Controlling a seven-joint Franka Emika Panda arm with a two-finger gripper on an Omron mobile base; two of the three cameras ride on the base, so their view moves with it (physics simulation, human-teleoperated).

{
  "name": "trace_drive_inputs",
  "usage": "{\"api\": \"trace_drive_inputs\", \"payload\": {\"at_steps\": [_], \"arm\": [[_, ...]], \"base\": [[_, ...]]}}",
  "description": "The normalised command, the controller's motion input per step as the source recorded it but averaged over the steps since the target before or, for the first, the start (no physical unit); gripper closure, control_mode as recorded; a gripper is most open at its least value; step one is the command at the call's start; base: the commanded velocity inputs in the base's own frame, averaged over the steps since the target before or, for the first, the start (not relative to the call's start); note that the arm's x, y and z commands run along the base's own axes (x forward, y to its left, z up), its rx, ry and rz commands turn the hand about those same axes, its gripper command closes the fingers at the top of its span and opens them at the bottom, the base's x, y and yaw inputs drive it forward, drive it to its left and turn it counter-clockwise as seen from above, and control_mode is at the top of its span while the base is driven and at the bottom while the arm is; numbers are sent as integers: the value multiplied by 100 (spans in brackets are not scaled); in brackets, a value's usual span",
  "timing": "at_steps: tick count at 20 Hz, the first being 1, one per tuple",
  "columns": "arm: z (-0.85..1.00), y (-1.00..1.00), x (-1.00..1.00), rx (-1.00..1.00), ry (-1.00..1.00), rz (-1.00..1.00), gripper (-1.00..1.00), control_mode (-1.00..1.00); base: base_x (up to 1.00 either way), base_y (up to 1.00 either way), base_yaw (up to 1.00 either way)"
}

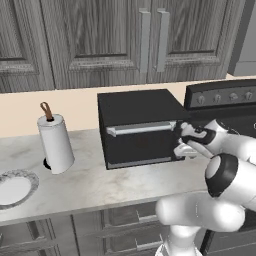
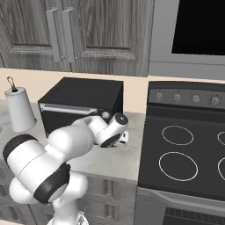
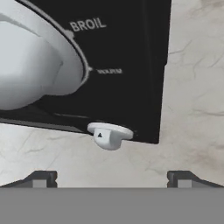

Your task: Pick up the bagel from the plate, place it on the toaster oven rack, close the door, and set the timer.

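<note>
Black toaster oven (image 1: 137, 127) sitting on the marble table (image 1: 95, 182), door (image 1: 141, 142) shut flat against the front, silver bar handle (image 1: 141, 128) running across near its top edge. Rack somewhere behind that door, so can't see it. Bagel nowhere to be spotted either; can't tell where it ended up.

Pincer (image 1: 186, 148) pushed up against the oven's right front corner, right at the control strip. From the hand camera: two dark fingertips (image 3: 40, 179) spread wide, nothing between them, just bare table underneath. Big pale dial (image 3: 30, 61) up close with "BROIL" and "WARM" printed around it on the black panel, and a smaller white knob (image 3: 109, 135) with a little triangle mark poking out just below that, closest to the pincer.

Paper towel roll (image 1: 55, 142) standing upright well to the left of the oven. Plate (image 1: 15, 187) further left still and nearer the table's front edge, looking bare on the part that shows. Black stove (image 2: 189, 140) a little way off on the oven's right side, wood cabinets (image 1: 100, 40) above.
</note>
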Motion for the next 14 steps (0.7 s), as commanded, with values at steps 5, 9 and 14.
{"api": "trace_drive_inputs", "payload": {"at_steps": [5, 9, 14], "arm": [[-16, 0, 23, 1, 0, -1, -100, -100], [-11, 0, 20, 1, 0, 0, -100, -100], [-11, -2, 17, 1, 0, 0, -100, -100]], "base": [[0, 0, 0], [0, 0, 0], [0, 0, 0]]}}
